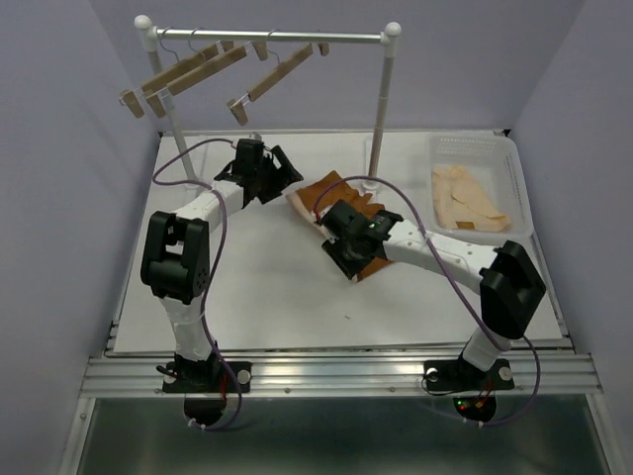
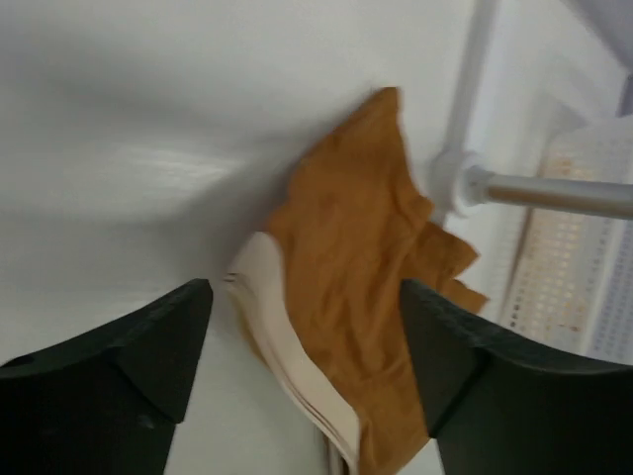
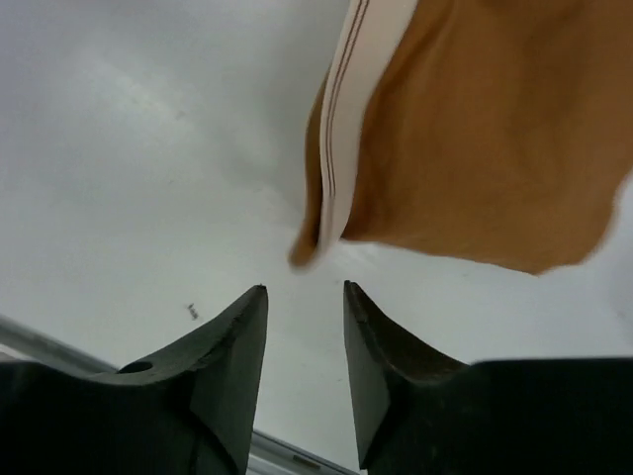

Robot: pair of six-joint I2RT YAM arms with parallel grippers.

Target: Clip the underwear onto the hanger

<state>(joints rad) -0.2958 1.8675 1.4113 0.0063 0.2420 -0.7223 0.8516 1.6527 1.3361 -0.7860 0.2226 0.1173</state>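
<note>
Lying loose on the bench (image 1: 277, 287), just in front of the rack's (image 1: 287, 38) right post, is the underwear (image 1: 321, 193). It is neither lifted nor clipped.

Left end effector (image 2: 305, 297) is seen spread wide with nothing pinched. The waistband (image 2: 282, 336) and brown cloth sit on the bench ahead of its fingers, towards that post.

Right end effector (image 3: 305, 289) is parted a little, gap empty. A waistband corner is seen just beyond its tips, at the garment's end farther from the rack.

The two are judged to be set at opposite ends of the garment so it can be taken at two points and spread.

Hangers (image 1: 193, 69) are hooked over the rack rail, clips angled down towards the left post; none is on the bench. Clipping is therefore judged not begun: either cloth is to be carried up to the rack or a hanger fetched down.

Layers are seen stacked at the waistband edge, so there is a risk that only one layer is caught.

Basket (image 1: 514, 173) with cream garment (image 1: 465, 203), beside the rack's right post, is not needed and is to be avoided.
</note>
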